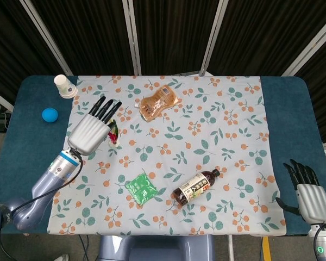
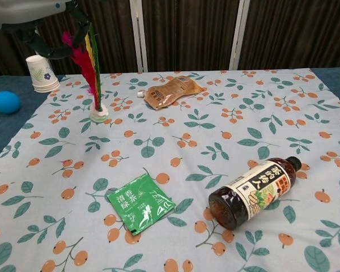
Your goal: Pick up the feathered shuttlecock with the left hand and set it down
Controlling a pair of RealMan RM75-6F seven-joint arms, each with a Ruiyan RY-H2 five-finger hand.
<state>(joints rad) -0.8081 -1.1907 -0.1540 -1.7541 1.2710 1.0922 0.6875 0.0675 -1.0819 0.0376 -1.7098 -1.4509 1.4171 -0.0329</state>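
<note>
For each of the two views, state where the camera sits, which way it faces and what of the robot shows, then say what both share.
Head view: high above the near edge, looking down on the table; shows the left robot hand over the shuttlecock, and the right robot hand at the lower right.
Chest view: low at the near edge, looking across towards the curtains; only part of the left robot hand shows, holding the feathers.
Shared: shuttlecock, bottle, green packet, brown pouch, paper cup, blue ball.
</note>
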